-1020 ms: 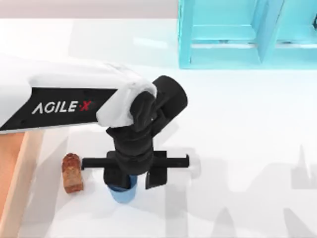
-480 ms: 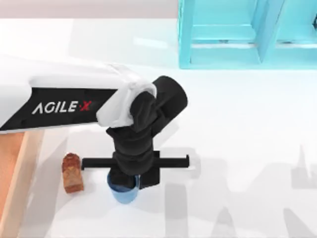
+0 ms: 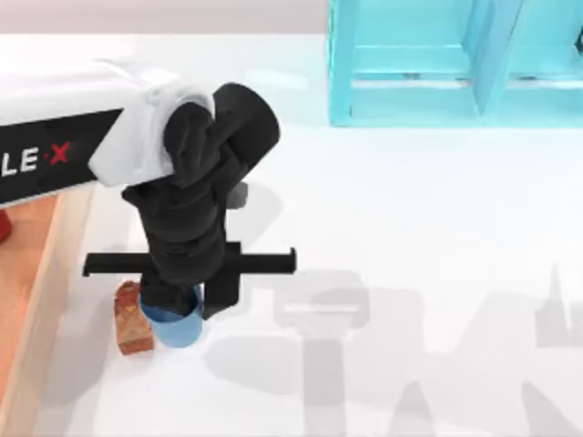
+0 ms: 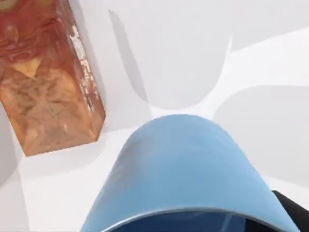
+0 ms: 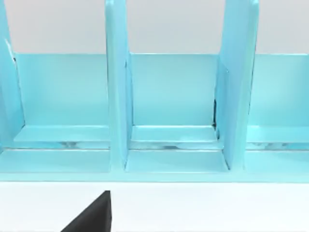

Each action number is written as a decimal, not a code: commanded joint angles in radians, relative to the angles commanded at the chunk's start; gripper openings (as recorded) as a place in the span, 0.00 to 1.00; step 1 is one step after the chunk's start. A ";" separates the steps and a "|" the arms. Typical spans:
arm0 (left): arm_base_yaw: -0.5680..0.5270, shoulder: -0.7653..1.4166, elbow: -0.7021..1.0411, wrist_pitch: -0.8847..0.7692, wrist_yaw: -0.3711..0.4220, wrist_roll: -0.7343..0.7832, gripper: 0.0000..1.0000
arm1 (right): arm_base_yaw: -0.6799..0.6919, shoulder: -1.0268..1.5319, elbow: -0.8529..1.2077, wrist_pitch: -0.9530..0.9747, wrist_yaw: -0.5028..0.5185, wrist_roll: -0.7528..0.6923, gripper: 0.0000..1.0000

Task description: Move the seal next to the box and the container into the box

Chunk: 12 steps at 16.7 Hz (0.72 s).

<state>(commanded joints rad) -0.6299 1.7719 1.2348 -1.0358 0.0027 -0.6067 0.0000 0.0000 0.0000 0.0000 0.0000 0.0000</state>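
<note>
With left gripper (image 3: 187,305) clenched on the container (image 3: 176,326), just beside the seal (image 3: 130,319) near the box (image 3: 55,273), carry high over the pale rim, clear of the seal, before releasing.

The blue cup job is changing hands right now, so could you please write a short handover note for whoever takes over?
Left claw: shut on the blue cup, carrying it toward the table's left side, close beside the seal.
Right claw: a dark tip shows in the right wrist view, which faces the turquoise cabinet; state unclear.
Box: at the table's left edge.
Done: cup grasped; the seal already lies next to the box rim.
Left: carry the cup over the rim, set it on the box floor, release, withdraw. Mind the seal when passing.
</note>
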 joint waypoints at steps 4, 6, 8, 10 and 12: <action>0.121 -0.148 0.013 -0.161 -0.002 0.118 0.00 | 0.000 0.000 0.000 0.000 0.000 0.000 1.00; 0.137 -0.165 0.016 -0.177 -0.003 0.134 0.00 | 0.000 0.000 0.000 0.000 0.000 0.000 1.00; 0.137 -0.165 0.016 -0.177 -0.003 0.134 0.00 | 0.000 0.000 0.000 0.000 0.000 0.000 1.00; 0.135 -0.162 0.013 -0.175 -0.005 0.137 0.00 | 0.000 0.000 0.000 0.000 0.000 0.000 1.00; 0.168 -0.178 0.010 -0.174 -0.006 0.171 0.00 | 0.000 0.000 0.000 0.000 0.000 0.000 1.00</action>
<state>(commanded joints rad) -0.4620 1.5943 1.2452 -1.2095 -0.0037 -0.4362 0.0000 0.0000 0.0000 0.0000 0.0000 0.0000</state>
